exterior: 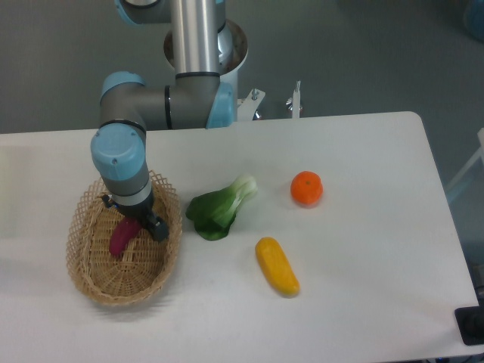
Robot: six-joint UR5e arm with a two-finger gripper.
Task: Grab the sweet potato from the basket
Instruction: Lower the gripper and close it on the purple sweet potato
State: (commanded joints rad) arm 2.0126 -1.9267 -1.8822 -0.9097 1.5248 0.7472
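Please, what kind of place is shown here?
Probably a robot lab test bench: a bare white table, an industrial arm over a wicker basket, and scattered produce such as an orange fruit and a leafy green.

A white table [363, 249] fills most of the view against a grey floor. Near its centre lies a leafy green vegetable [219, 209] with a pale stalk end pointing toward 1 o'clock. A round orange fruit [307, 188] sits at 3 o'clock from the greens, well apart. A yellow oblong vegetable [277, 266] lies at 5 o'clock from the greens, angled with one end toward 11 o'clock. None of the three touch.
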